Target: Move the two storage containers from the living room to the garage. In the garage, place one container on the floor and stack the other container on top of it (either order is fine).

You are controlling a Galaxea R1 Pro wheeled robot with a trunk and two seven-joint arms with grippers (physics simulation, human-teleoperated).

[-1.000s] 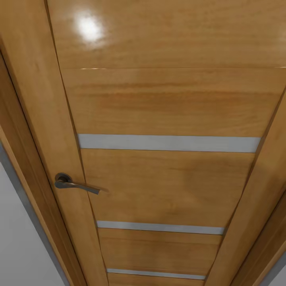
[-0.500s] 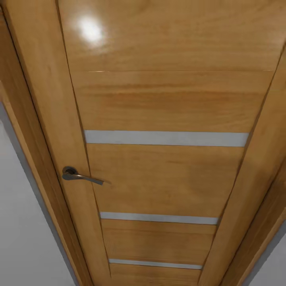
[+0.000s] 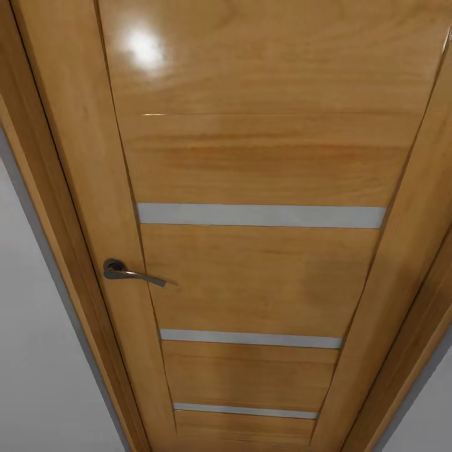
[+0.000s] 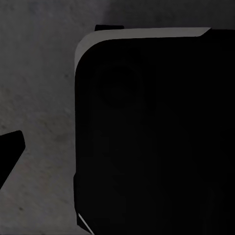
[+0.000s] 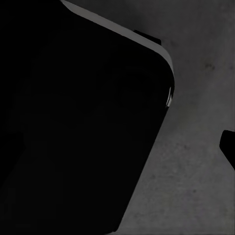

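The two storage containers are out of view. The head view faces a closed wooden door (image 3: pixel 257 163) with grey inlaid strips and a dark lever handle (image 3: pixel 129 273) on its left side. Both wrist views look down on the floor (image 4: pixel 39 98), a dark grey mottled concrete surface (image 5: pixel 200 58). From the left gripper one black fingertip (image 4: pixel 10 149) pokes in at the picture's edge. From the right gripper one black fingertip (image 5: pixel 228 144) does the same. The gap between either pair of fingers is not visible.
A large black rounded body of the robot (image 4: pixel 152 137) hangs over the concrete, and likewise in the right wrist view (image 5: pixel 78 122). Pale grey wall (image 3: pixel 37 351) flanks the door frame (image 3: pixel 56 207) on the left, with a sliver (image 3: pixel 420 414) on the right.
The whole head view has shifted: the door looks a little smaller and more wall shows at the left, so the camera has backed off slightly. The door stays closed.
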